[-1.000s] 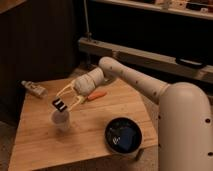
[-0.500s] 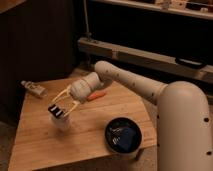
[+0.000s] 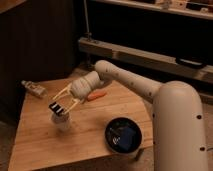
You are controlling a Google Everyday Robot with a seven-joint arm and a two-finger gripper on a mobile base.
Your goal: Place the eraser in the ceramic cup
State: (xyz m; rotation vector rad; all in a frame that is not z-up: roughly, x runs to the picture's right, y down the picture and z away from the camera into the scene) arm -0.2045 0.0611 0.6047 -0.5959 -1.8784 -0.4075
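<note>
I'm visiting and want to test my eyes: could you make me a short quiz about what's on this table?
1. True or false: the pincer is right above the white cup.
2. What dark thing is held in the pincer? A) an orange stick B) a black eraser C) a spoon
3. Which thing lies nearer the black bowl: the orange stick or the small object at the table's far left corner?

Key: 1 true. 2 B, the black eraser. 3 the orange stick.
</note>
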